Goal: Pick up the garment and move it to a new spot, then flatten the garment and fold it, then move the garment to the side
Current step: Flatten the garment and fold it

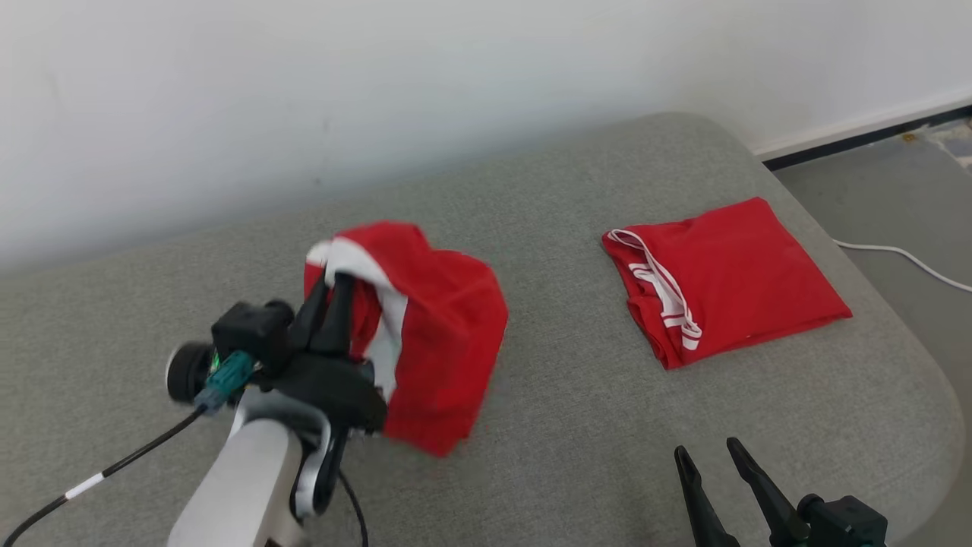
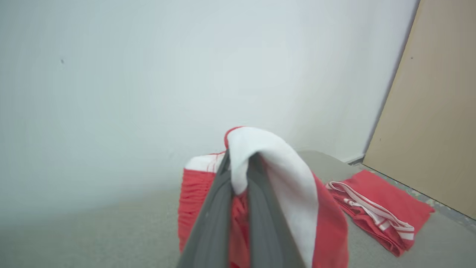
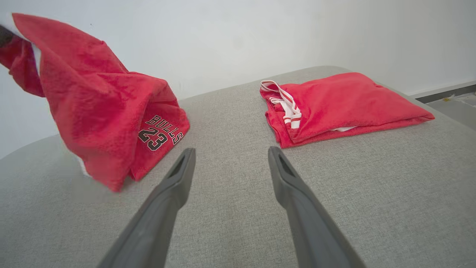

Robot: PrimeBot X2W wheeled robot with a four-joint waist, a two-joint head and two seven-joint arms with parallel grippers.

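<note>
The garment [image 1: 440, 342] is a pair of red shorts with a white band and "BULLS 23" printed on it. It hangs bunched over the left half of a grey cushion [image 1: 569, 425]. My left gripper [image 1: 338, 277] is shut on its white-banded edge and holds that edge up. The left wrist view has the white band [image 2: 275, 163] draped over my left gripper [image 2: 241, 158]. From the right wrist, the garment [image 3: 108, 100] slopes down until its lower end meets the cushion. My right gripper [image 1: 708, 448] stands open and holds nothing at the lower right, and it also shows as the gripper [image 3: 231, 150] over bare cushion.
A second red garment [image 1: 729, 273], folded with striped white trim, lies on the cushion's right side and shows as the folded garment [image 3: 346, 96]. A white wall runs behind. A white cable [image 1: 904, 254] lies on the floor at right. A tan board [image 2: 438, 111] leans by the wall.
</note>
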